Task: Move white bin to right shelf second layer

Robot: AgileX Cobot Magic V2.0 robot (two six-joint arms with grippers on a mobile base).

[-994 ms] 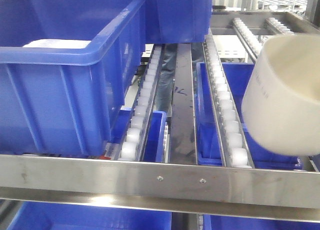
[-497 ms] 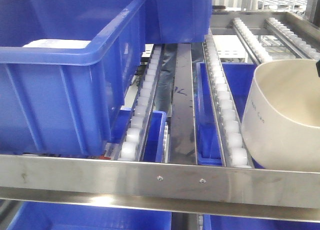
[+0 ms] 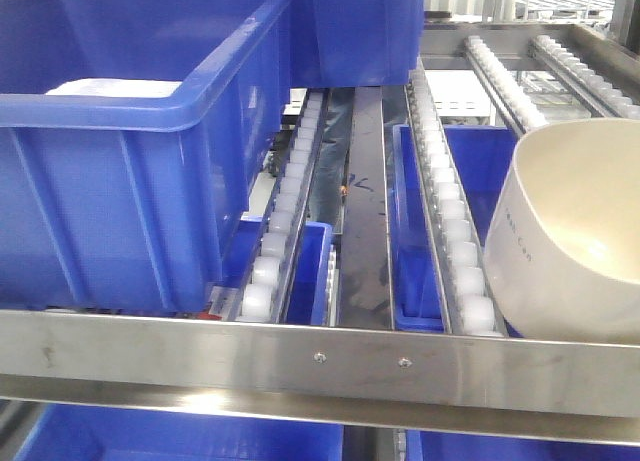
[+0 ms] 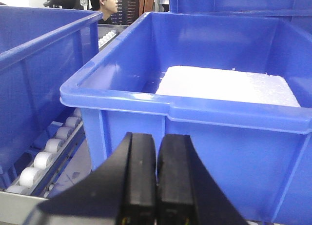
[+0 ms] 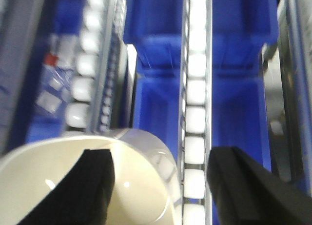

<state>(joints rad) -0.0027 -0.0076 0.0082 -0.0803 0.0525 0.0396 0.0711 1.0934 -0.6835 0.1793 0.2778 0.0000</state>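
Observation:
The white bin (image 3: 572, 231) rests tilted at the right end of the right shelf second layer, on its roller lane (image 3: 455, 231) just behind the steel front rail (image 3: 320, 356). In the right wrist view my right gripper (image 5: 161, 183) is open and straddles the white bin (image 5: 139, 195): one finger (image 5: 95, 183) is inside the mouth, the other finger (image 5: 243, 186) stands well outside it over the rollers (image 5: 195, 117). My left gripper (image 4: 157, 137) is shut on nothing, just in front of a blue crate (image 4: 219, 137).
A large blue crate (image 3: 120, 151) fills the left of the level, with a white slab (image 4: 229, 86) inside. More blue crates (image 3: 470, 161) lie below the rollers. Another crate (image 3: 355, 31) stands at the back. A person (image 4: 107, 3) is far behind.
The white bin has come down from mid-air onto the rollers and settled. The dark gripper part at the frame's right edge half a second ago is gone from the front view.

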